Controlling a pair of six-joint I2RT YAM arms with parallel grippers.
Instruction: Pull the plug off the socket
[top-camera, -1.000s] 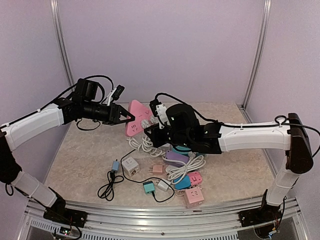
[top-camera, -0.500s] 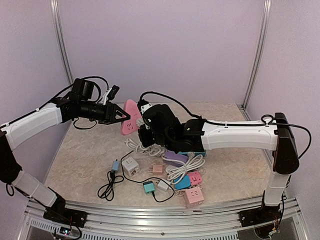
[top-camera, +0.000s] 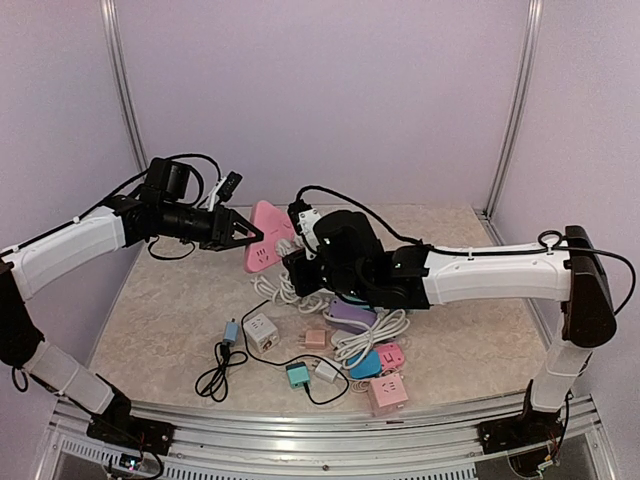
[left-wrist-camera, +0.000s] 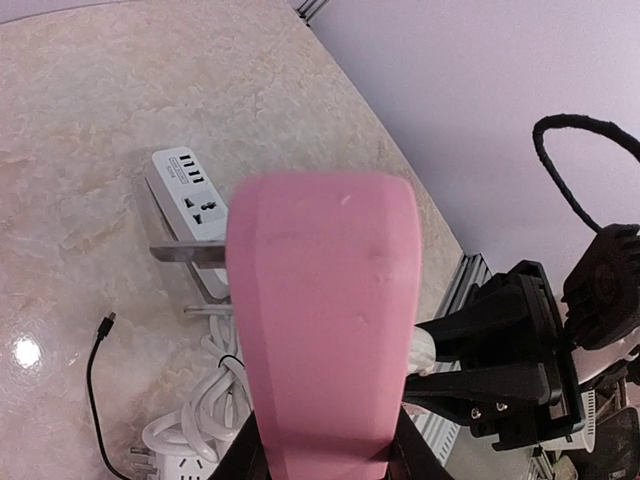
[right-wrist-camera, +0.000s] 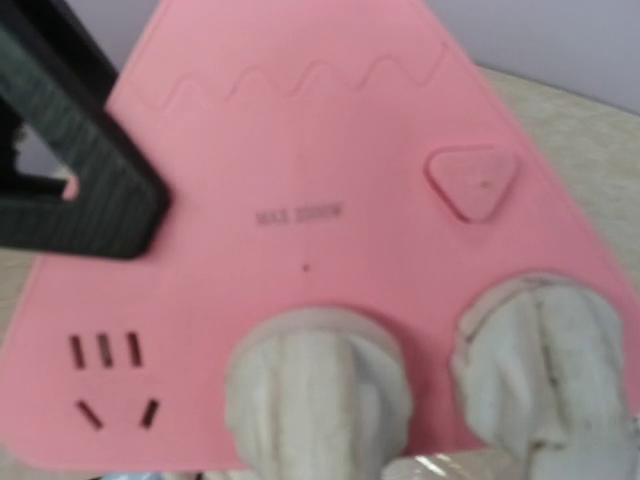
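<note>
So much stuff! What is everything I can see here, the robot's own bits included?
triangular socket: 1, pink, held up left of centre
power strip: 1, purple, beneath the right arm
second strip: 1, white, flat on the table, left wrist view
cube sockets: 4, white, blue, hot pink, pale pink, front middle
small adapters: 3, pale pink, teal, white, front middle
cords: tangle, white, under the triangular socket
cable: 1, black, coiled front left, blue plug
table: 1, beige marbled
left fingers: black, clamped on the triangular socket
right fingers: black, closed on a white plug at the socket's face
</note>
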